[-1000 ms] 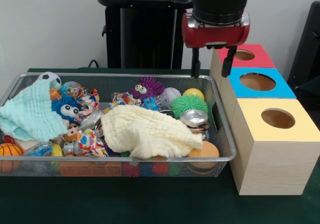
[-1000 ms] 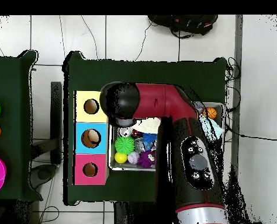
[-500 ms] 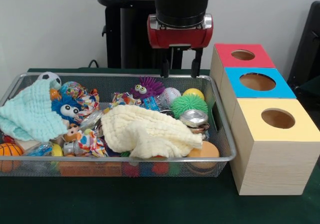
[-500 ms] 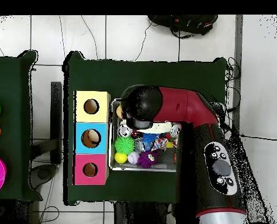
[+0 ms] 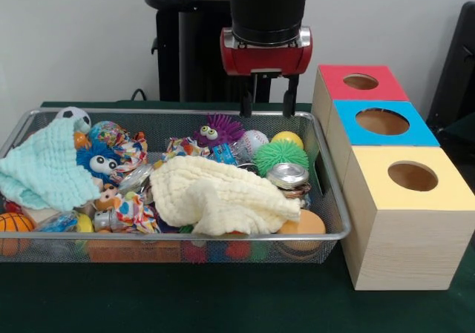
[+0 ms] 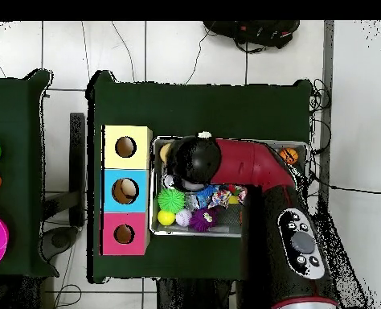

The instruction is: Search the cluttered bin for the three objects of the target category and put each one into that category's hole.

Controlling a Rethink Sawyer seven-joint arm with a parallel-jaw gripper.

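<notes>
The bin (image 5: 223, 236) is a shallow silver wire-mesh basket full of toys; it also shows in the overhead view (image 6: 194, 234). My gripper (image 5: 267, 107) hangs open and empty above the bin's front right part. It is over the right part of a yellow cloth. A green spiky ball (image 5: 280, 155) and a yellow ball (image 5: 287, 138) lie just right of a purple spiky toy and a white ball. The yellow cloth (image 5: 223, 196) covers the bin's middle and a mint cloth (image 5: 44, 170) its left end. In the overhead view the arm's wrist (image 6: 195, 159) hides the fingers.
Three wooden boxes with round holes stand right of the bin: red top (image 5: 334, 81), blue top (image 5: 349, 129), yellow top (image 5: 371, 192). A metal tin (image 5: 287, 175), an orange ball (image 5: 304, 223), a blue furry toy (image 5: 100, 162) and a small basketball (image 5: 13, 225) also lie in the bin.
My gripper moved from beside the yellow box leftward to above the bin's front right part, then nearly stopped. It stayed open and empty.
</notes>
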